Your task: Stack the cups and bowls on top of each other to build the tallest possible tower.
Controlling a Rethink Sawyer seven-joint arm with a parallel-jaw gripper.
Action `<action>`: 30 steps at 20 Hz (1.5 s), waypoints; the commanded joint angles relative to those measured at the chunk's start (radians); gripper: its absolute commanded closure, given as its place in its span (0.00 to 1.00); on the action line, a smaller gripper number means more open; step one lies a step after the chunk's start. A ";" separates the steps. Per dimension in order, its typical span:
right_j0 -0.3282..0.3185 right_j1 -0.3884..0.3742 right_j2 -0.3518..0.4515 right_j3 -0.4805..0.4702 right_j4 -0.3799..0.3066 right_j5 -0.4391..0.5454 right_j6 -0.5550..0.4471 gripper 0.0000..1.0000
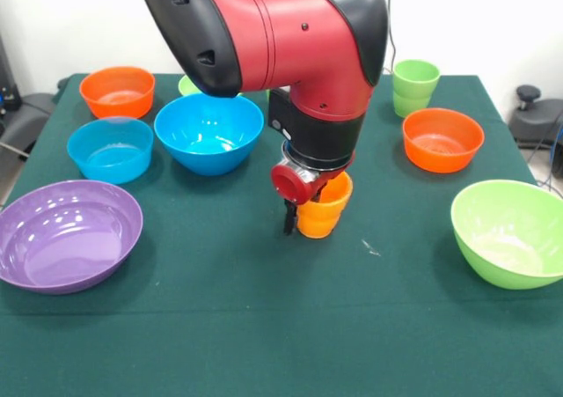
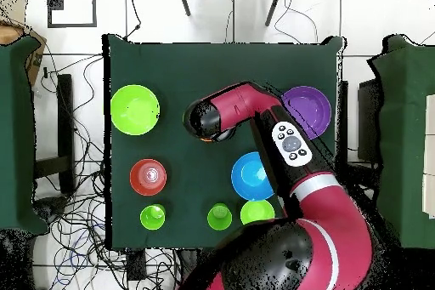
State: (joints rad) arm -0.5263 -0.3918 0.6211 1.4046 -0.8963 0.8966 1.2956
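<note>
My gripper [image 1: 305, 210] hangs low over the table's middle, right at an orange cup [image 1: 325, 214] that stands upright there. A green cup [image 1: 414, 86] stands at the far right; it also shows in the overhead view [image 2: 153, 216]. A second green cup [image 2: 219, 216] shows only from overhead. The bowls stand apart and upright: purple [image 1: 66, 234], light blue [image 1: 110, 148], blue [image 1: 209, 131], two orange [image 1: 117, 91] [image 1: 442, 138], large lime green [image 1: 510, 231], and a small lime one [image 1: 187, 84] behind the blue. Nothing is stacked. In the overhead view the arm [image 2: 242, 108] hides the gripper.
The green table cloth [image 1: 264, 327] runs off the bottom of the front view. A small white scrap [image 1: 370, 248] lies right of the orange cup. From overhead, cables [image 2: 76, 210] cover the floor around the table.
</note>
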 commanded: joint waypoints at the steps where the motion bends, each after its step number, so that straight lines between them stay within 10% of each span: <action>1: 0.005 0.034 0.007 -0.060 -0.038 0.068 -0.322 0.00; 18: 0.074 0.009 0.028 -0.160 0.028 0.229 -0.327 0.00; 30: 0.054 -0.160 0.031 -0.013 0.099 0.290 -0.270 0.00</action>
State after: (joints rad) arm -0.4759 -0.4597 0.6323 1.3358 -0.8150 1.0988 1.2862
